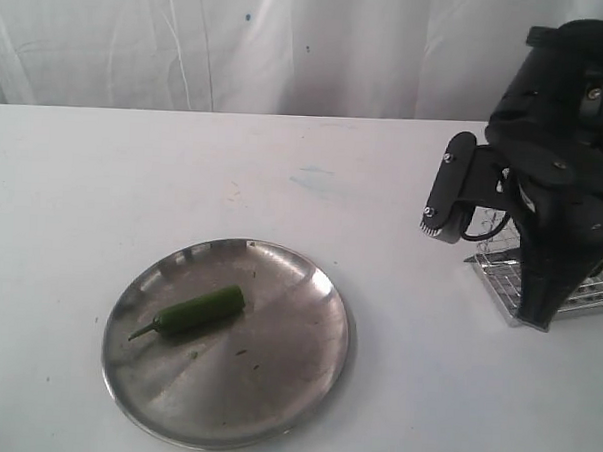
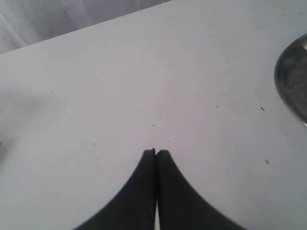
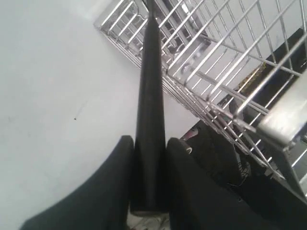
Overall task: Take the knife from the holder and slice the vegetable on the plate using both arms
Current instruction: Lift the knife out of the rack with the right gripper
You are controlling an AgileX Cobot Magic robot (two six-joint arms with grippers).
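A green chilli pepper lies on the round steel plate in the exterior view, stem pointing left. The plate's rim shows at one edge of the left wrist view. My left gripper is shut on nothing above bare white table; it is outside the exterior view. My right gripper is shut on the black handle of the knife, which runs into the silver wire holder. In the exterior view the right arm hangs over the holder and hides most of the knife.
White table stretches around the plate, with a white curtain behind it. A faint bluish smudge marks the table at mid back. The holder stands at the right edge of the exterior view.
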